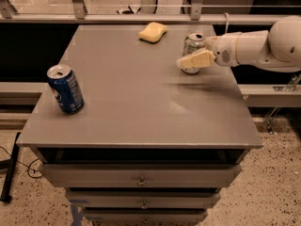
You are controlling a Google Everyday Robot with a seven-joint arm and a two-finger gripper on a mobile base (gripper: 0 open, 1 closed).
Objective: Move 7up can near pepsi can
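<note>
The 7up can [192,45] stands upright near the far right edge of the grey table [141,107], a cabinet with drawers [141,175] on a speckled floor [273,182]. A yellow sponge [153,32] lies near it at the back edge, and a rail [117,18] runs behind. The pepsi can [66,89] stands well apart, near the left edge. The gripper [190,60] reaches in from the right, its cream tip across the 7up can's front; whether it is clamped on the can cannot be told.
</note>
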